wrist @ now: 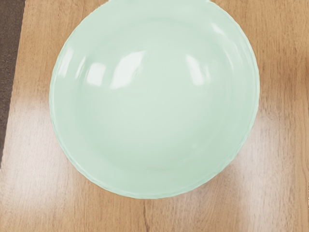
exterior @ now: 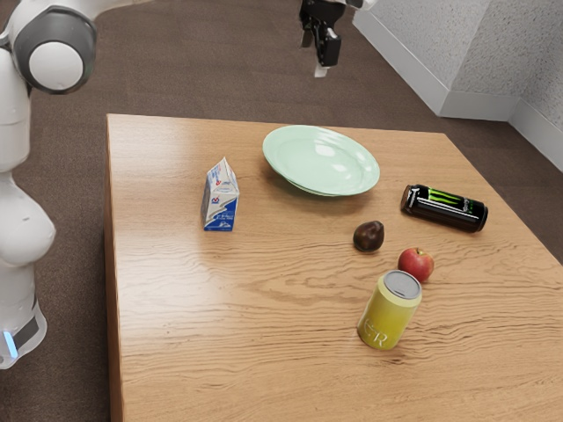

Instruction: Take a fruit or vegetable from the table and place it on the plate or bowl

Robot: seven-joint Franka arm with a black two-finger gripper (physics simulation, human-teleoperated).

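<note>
The claw (exterior: 322, 61) hangs high above the plate (exterior: 321, 160). Whether it is spread or pressed together I cannot tell. From the wrist, the plate (wrist: 154, 96) sits straight below the hand with nothing on it, probably because this is where the fruit must end up.

Both candidates lie on the table (exterior: 220, 334), on the near side of the plate toward the exterior view's right. The dark fruit (exterior: 369, 236) (an avocado or pear, hard to say) is the closer one, and the apple (exterior: 416, 264) is just past it. Neither has been picked up yet.

By count there is one plate and two fruits. There are also two cans: a black can (exterior: 444, 207) lying on its side at the plate's right in the exterior view, and a yellow can (exterior: 389, 310) tilted in front of the apple. One milk carton (exterior: 220, 195) stands at the plate's left in that view.
</note>
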